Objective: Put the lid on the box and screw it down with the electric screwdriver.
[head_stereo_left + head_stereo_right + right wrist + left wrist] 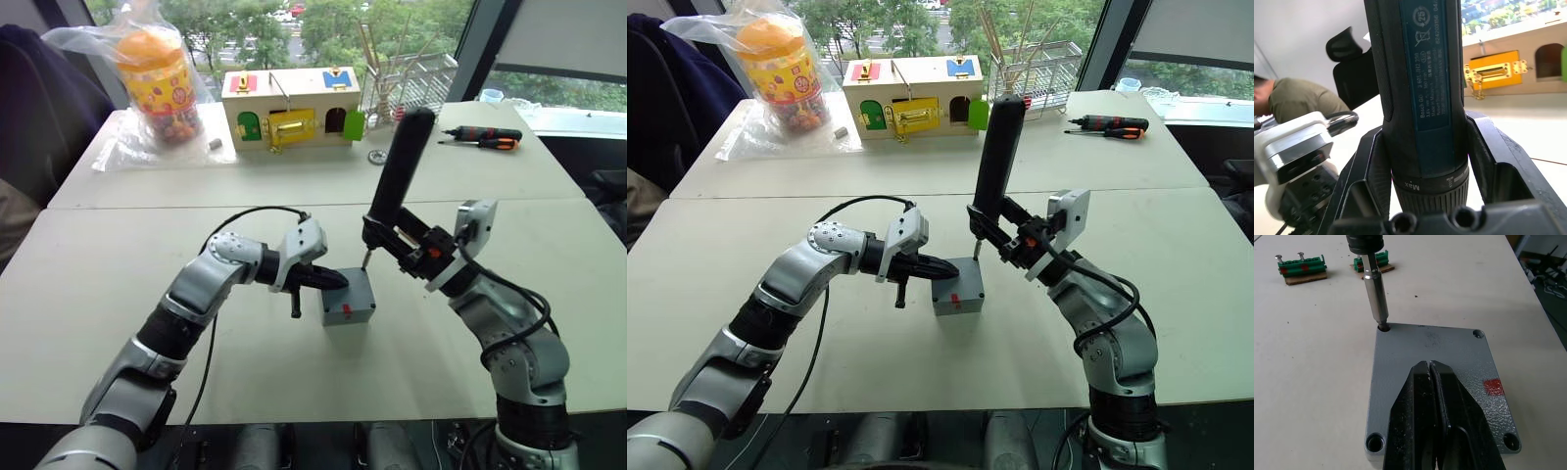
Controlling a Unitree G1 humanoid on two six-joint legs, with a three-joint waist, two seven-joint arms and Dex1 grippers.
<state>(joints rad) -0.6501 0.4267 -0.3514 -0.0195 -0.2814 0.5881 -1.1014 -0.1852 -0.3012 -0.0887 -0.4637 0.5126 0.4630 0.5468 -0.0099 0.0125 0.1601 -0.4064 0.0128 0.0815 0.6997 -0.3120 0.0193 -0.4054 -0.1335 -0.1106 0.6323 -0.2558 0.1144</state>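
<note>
Lid (pixel 1435 367) on grey box, left tool (pixel 1432 369) closed, right tool (pixel 1422 147) gripping electric screwdriver (pixel 400 166)

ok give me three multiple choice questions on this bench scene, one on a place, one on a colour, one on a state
1. Where is the metal bit of the thick dark blue-black electric screwdriver?
A. In a corner screw hole of the flat grey plastic lid
B. On the bare table
C. Inside the wooden box

2. What colour is the small mark on the side of the small grey plastic box?
A. Blue
B. Red
C. Yellow

3. How do the two black fingers of the left gripper stand?
A. Wide apart
B. Closed around a screw
C. Shut together over the lid

Answers: 1 A, the left wrist view shows the bit in the corner hole. 2 B, a red patch shows on the box's side. 3 C, the fingers meet with no gap, above the lid.
</note>
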